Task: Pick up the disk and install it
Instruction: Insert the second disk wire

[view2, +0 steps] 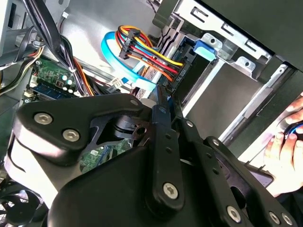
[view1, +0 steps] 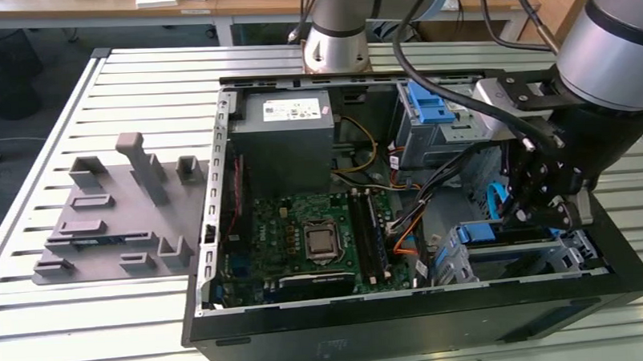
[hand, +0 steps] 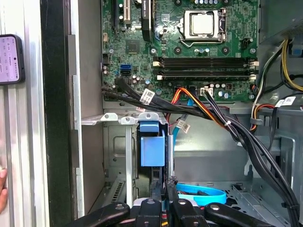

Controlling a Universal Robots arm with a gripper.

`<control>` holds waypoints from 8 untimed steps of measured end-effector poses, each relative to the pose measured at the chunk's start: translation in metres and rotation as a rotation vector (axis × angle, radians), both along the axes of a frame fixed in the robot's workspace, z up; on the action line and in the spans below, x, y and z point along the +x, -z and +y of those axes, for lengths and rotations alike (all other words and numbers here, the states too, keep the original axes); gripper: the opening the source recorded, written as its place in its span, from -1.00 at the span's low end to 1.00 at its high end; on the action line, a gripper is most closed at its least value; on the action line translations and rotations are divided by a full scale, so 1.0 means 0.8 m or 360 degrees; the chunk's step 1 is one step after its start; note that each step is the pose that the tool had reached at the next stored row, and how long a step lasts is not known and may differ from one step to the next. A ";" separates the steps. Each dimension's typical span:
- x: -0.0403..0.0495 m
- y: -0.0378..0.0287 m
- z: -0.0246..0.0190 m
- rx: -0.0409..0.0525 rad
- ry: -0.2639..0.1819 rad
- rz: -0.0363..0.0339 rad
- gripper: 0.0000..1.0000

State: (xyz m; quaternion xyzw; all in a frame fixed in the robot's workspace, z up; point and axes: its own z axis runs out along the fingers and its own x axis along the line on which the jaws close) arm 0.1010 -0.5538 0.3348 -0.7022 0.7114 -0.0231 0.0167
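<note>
Your gripper point(view1: 545, 209) sits low in the PC case point(view1: 412, 322), right above the drive cage point(view1: 517, 258) at the exterior view's right. Fingers point(hand: 166, 196) look clenched together w/ nothing gripped between them. The disk point(hand: 152, 149) stands on edge in the cage slot, blue carrier tab up, directly under the fingertips. Can't tell if they touch. Motherboard point(view1: 313, 237) and PSU point(view1: 282, 130) fill the rest of the case. A hand point(view2: 284, 161) appears in the second wrist view.

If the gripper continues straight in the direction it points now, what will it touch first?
Probably the blue carrier frame standing in the metal drive cage: in the first wrist view the gripper points straight at it. Depth is unclear, so the gap is uncertain.
</note>
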 end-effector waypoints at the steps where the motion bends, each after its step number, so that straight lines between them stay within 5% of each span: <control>1: 0.000 0.0004 0.0000 0.0000 0.0000 0.0000 -0.68; 8: 0.000 0.0027 -0.0002 0.0000 0.0000 0.0000 -0.68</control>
